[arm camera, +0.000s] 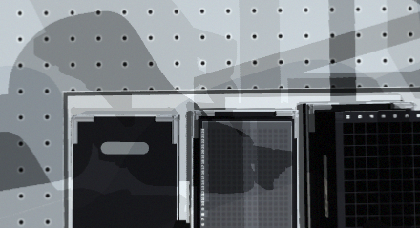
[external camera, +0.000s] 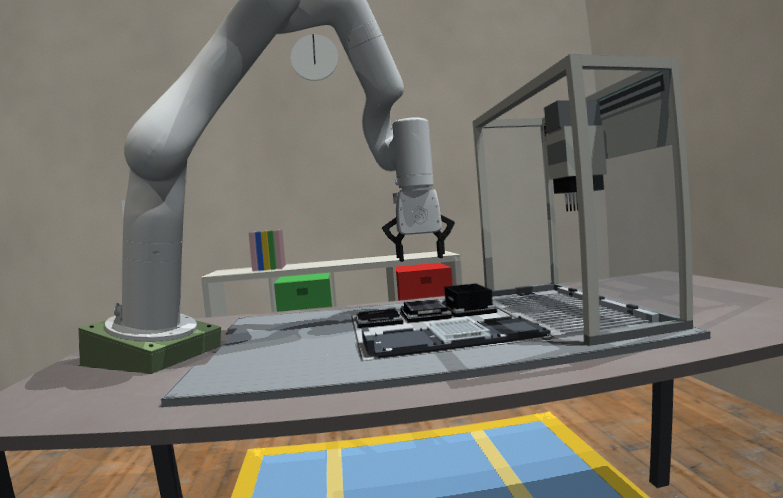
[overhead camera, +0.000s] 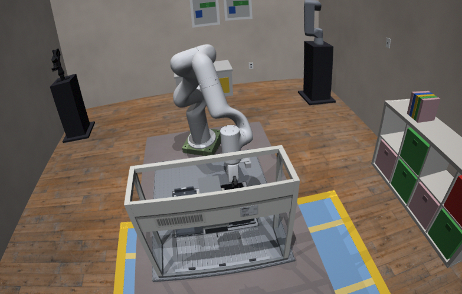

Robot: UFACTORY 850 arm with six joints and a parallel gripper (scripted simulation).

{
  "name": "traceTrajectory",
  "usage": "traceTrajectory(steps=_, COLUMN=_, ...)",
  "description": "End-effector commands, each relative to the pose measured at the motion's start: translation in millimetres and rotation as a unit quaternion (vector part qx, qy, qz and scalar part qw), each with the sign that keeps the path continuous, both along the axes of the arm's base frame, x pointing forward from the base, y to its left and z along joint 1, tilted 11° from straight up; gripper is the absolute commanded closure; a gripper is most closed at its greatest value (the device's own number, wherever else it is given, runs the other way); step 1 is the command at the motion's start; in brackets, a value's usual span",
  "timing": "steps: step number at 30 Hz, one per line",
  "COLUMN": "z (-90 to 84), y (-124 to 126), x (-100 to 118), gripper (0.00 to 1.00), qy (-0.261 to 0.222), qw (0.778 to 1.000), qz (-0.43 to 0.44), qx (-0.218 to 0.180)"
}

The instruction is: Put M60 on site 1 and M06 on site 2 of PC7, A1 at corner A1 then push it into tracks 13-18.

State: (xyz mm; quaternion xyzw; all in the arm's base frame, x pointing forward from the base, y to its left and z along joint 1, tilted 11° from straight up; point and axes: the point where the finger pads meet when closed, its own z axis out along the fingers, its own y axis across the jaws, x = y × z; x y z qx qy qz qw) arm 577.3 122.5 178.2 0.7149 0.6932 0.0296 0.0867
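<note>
Gripper [external camera: 418, 250], jaws wide and empty, hangs high above the nest row. M60 [arm camera: 245, 170] sits in middle nest S2; M06 [external camera: 457, 329] already lies on carrier PC7 [external camera: 394, 341]. Next, likely: descend squarely onto M60.

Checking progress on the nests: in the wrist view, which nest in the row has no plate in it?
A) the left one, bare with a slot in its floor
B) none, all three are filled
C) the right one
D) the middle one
A: the left nest shows only its dark floor with a slot, while the middle one holds the fine-grid plate and the right one the deep-well block.
</note>
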Motion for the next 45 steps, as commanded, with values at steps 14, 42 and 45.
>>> traceTrajectory(steps=14, z=-18.9, y=-1, x=4, gripper=0.0, qy=-0.001, qw=1.0, qz=0.0, qx=0.0)
traceTrajectory(steps=42, z=-58.2, y=-5, x=10, gripper=0.0, qy=-0.001, qw=1.0, qz=0.0, qx=0.0)
traceTrajectory(steps=45, z=-63.1, y=-5, x=11, gripper=0.0, qy=-0.001, qw=1.0, qz=0.0, qx=0.0)
